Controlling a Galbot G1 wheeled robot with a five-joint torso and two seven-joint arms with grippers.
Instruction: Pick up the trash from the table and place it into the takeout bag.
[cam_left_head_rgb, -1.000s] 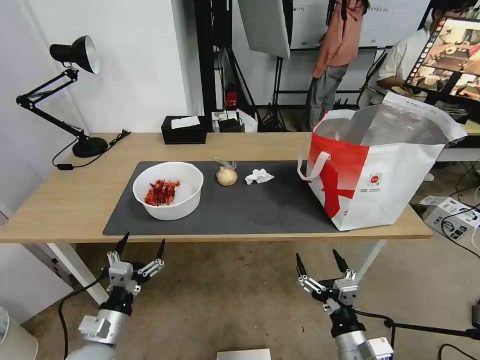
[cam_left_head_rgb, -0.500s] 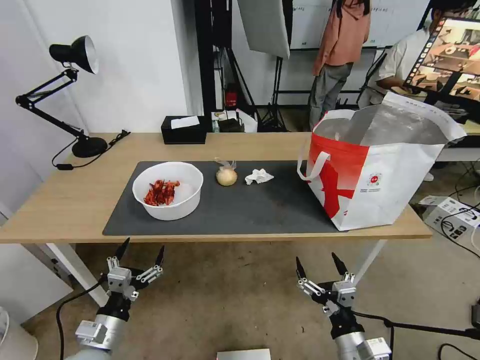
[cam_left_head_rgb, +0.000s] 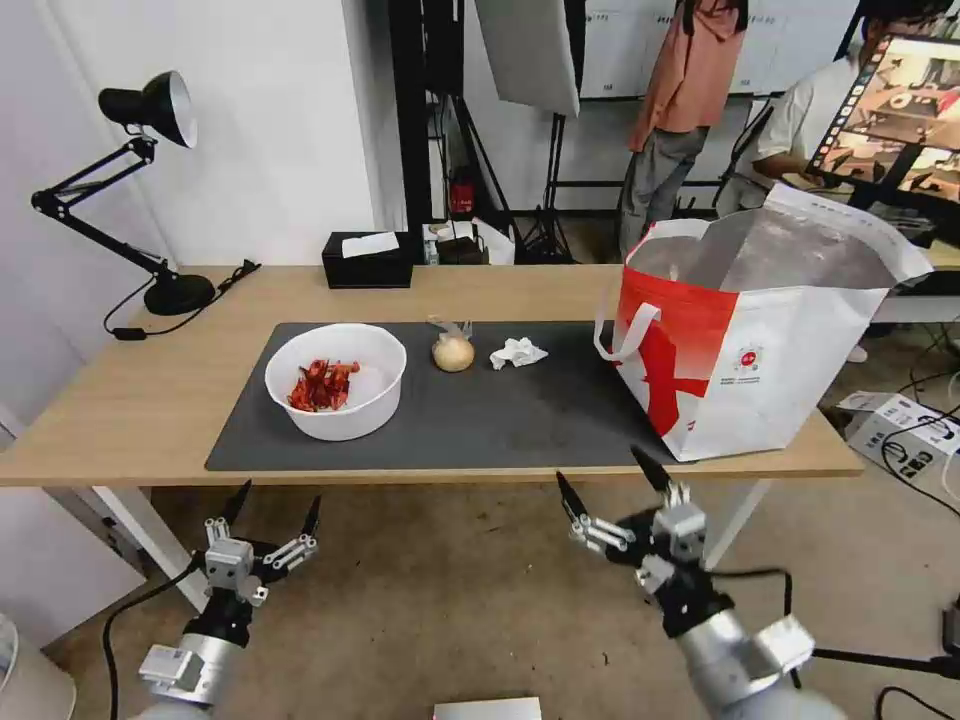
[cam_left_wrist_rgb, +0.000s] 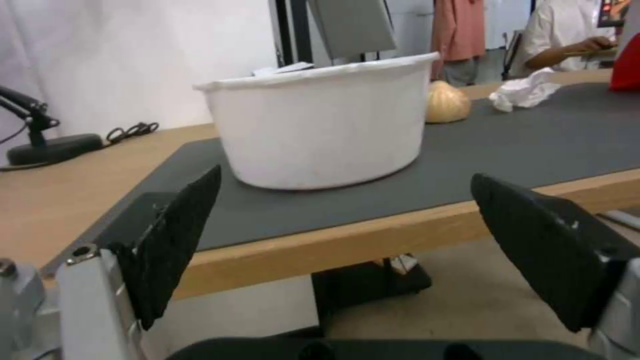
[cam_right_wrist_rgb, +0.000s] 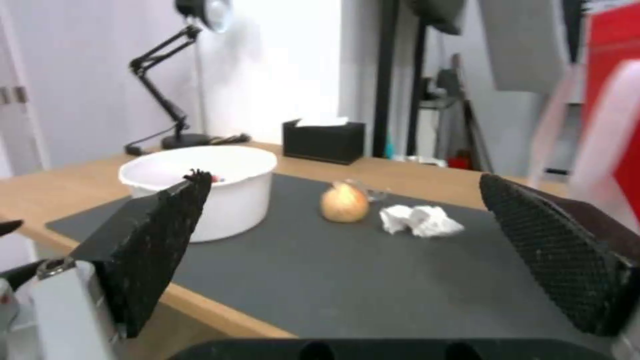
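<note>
The crumpled tissue (cam_left_head_rgb: 518, 352) lies mid-mat on the table (cam_left_head_rgb: 120, 410), ahead of the right gripper (cam_left_head_rgb: 613, 478) (nearer arm, jaws spread, empty); the left gripper (cam_left_head_rgb: 275, 498), likewise spread, faces the white bowl (cam_left_head_rgb: 336, 380).

No legible text is found in any view. A small round red logo (cam_left_head_rgb: 749, 358) is printed on the white near face of the takeout bag (cam_left_head_rgb: 790, 340), at the right of the table (cam_left_head_rgb: 130, 410), with lines of tiny print below it, too small to be read.
</note>
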